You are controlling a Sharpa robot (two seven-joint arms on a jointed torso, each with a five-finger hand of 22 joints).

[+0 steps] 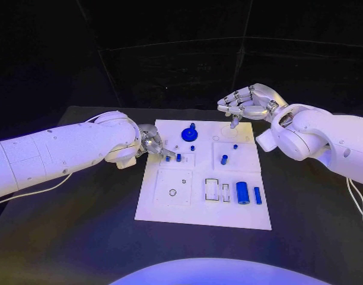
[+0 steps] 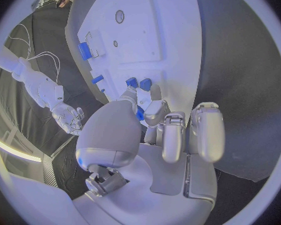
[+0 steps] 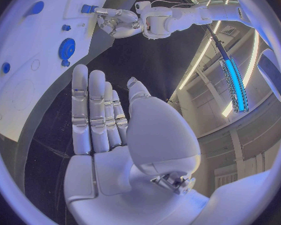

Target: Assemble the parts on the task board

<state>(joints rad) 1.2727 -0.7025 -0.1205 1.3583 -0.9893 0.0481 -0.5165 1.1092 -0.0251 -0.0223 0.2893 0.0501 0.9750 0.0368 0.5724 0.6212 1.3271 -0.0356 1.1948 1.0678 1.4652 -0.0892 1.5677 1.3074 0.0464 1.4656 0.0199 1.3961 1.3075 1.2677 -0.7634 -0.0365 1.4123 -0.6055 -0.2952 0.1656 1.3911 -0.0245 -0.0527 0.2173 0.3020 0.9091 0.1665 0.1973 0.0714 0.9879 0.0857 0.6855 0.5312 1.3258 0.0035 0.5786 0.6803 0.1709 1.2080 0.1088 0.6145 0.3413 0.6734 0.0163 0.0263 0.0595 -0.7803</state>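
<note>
i see the flat white rectangular task board (image 1: 200,205) in the middle of the black table (image 1: 61,237), small blue plastic parts (image 1: 243,192) lying and standing on it. my left hand (image 1: 153,144) hovers over the board's left edge, fingertips (image 2: 147,105) near the small blue pegs (image 2: 140,114). my right hand (image 1: 245,104) hovers over the far right corner, holding nothing, fingers (image 3: 90,105) straight and side by side.

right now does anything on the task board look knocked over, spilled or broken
Nothing stands out. The task board lies flat and square on the table, and the blue parts, such as the gear and the cylinder, sit tidily on it. No piece has strayed onto the table.
</note>
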